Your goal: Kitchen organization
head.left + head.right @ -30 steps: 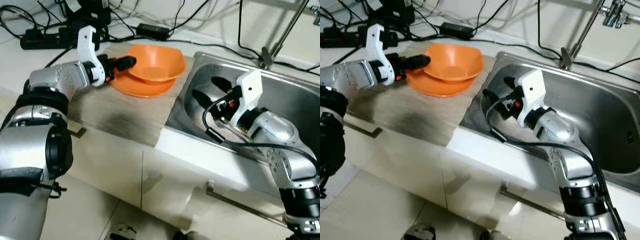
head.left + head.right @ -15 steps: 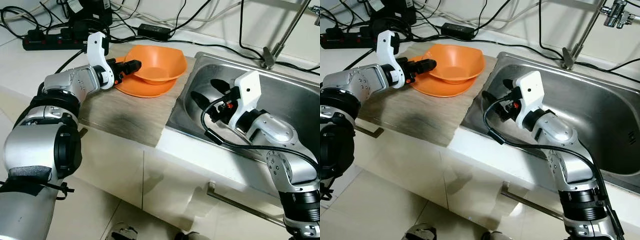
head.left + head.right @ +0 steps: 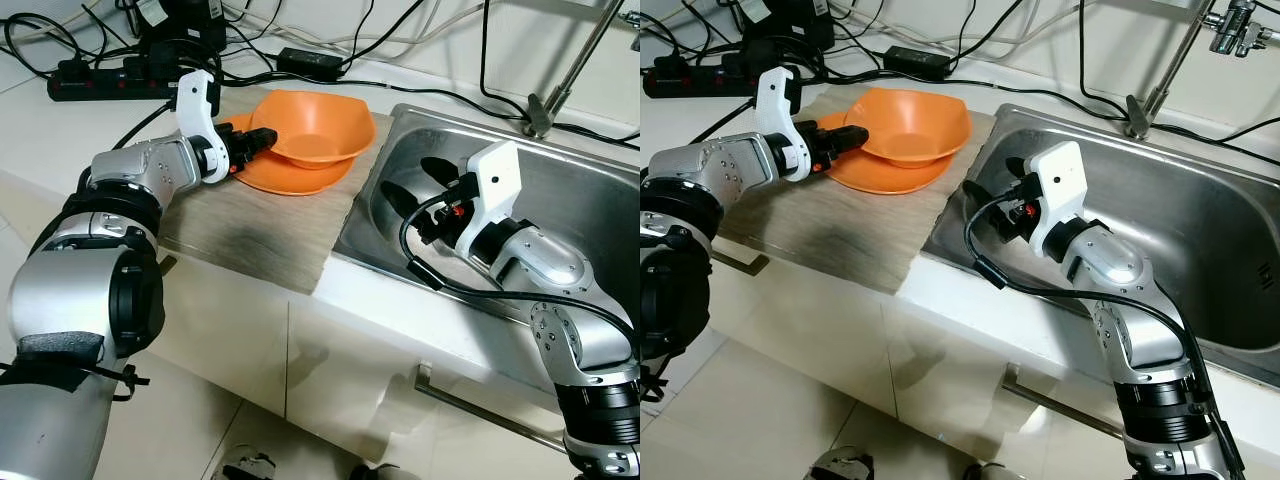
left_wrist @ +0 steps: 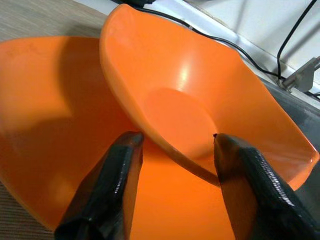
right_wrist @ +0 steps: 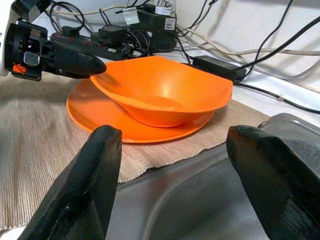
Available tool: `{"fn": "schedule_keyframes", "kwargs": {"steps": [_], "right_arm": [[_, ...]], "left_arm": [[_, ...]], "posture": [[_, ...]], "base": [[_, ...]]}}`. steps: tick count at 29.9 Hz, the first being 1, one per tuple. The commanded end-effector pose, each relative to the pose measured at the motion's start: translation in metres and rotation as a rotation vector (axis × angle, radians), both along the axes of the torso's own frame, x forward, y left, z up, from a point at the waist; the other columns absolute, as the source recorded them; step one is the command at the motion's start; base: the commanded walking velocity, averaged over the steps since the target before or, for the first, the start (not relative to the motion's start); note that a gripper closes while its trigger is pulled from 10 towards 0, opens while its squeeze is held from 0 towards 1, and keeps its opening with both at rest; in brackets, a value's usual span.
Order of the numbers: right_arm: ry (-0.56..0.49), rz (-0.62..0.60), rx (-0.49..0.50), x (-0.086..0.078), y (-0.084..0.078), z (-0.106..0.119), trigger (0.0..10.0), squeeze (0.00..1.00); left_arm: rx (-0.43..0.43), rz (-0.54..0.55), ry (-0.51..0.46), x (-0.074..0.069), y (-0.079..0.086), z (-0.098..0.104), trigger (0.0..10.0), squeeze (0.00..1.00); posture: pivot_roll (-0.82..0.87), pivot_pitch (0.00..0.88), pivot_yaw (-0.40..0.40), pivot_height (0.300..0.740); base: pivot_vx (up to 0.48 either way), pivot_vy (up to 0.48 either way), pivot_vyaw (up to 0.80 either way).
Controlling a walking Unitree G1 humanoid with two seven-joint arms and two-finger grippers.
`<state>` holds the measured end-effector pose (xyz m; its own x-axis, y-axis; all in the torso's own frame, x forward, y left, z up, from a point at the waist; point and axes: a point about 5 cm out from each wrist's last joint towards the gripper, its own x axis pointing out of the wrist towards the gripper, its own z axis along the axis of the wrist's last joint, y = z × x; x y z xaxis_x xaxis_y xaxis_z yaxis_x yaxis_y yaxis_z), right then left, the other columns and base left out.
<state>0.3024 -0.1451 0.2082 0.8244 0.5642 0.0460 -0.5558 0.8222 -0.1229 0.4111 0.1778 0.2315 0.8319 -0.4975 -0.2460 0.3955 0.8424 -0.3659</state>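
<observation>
The left gripper (image 4: 172, 145), fingers spread, straddles the orange bowl's (image 3: 320, 125) near-left rim; it looks light, stiff, slick plastic. The right gripper (image 3: 415, 185) hangs spread over the sink (image 3: 590, 215).

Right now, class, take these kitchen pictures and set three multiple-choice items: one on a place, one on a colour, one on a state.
1. Where does the bowl sit?
A. in the sink
B. on the plate
C. on the floor

2. What colour is the plate?
A. orange
B. blue
C. white

3. How are the fingers of the right gripper?
A. shut on a cable
B. shut on the bowl
C. open

Answers:
1 B: the bowl rests on the plate, which lies on the mat beside the sink.
2 A: plate and bowl are both orange.
3 C: the right wrist view shows its two fingers spread wide with nothing between them. The left gripper reaches to the bowl's rim, also open.
</observation>
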Motion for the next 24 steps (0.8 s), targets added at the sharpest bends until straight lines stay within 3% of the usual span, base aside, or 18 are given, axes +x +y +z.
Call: {"fn": "schedule_keyframes", "kwargs": {"steps": [1,14,19,21,22,23,24], "right_arm": [[0.005,-0.027,-0.006,0.001,-0.004,-0.001,10.0,0.0],[0.0,-0.029,0.001,0.003,-0.002,-0.001,10.0,0.0],[-0.026,-0.064,0.027,0.006,-0.002,0.004,10.0,0.0],[-0.056,-0.147,0.086,0.011,-0.006,0.011,10.0,0.0],[-0.075,-0.226,0.162,0.017,-0.011,0.018,10.0,0.0],[-0.075,-0.226,0.162,0.017,-0.011,0.018,10.0,0.0],[-0.067,-0.27,0.234,0.02,-0.013,0.022,10.0,0.0]], "left_arm": [[0.012,-0.019,0.023,-0.001,-0.004,-0.004,0.0,0.0],[0.009,-0.014,0.042,-0.001,-0.004,-0.007,0.0,0.0],[-0.028,0.049,0.0,0.001,0.0,-0.003,0.0,0.0],[-0.063,0.071,-0.045,0.003,0.0,0.003,0.0,0.0],[-0.08,0.074,-0.085,0.004,-0.003,0.008,0.0,0.0],[-0.08,0.074,-0.085,0.004,-0.003,0.008,0.0,0.0],[-0.08,0.07,-0.115,0.005,-0.006,0.01,0.0,0.0]], "posture": [[0.0,0.022,-0.012,0.74],[0.0,0.02,-0.014,0.74],[0.0,0.014,-0.01,0.74],[0.0,0.008,-0.013,0.74],[0.0,0.006,-0.016,0.74],[0.0,0.006,-0.016,0.74],[0.0,0.003,-0.017,0.74]], "base": [[0.0,0.0,0.0],[0.0,0.0,0.0],[0.0,0.0,0.0],[0.0,0.0,0.0],[0.0,0.0,0.0],[0.0,0.0,0.0],[0.0,0.0,0.0]]}}
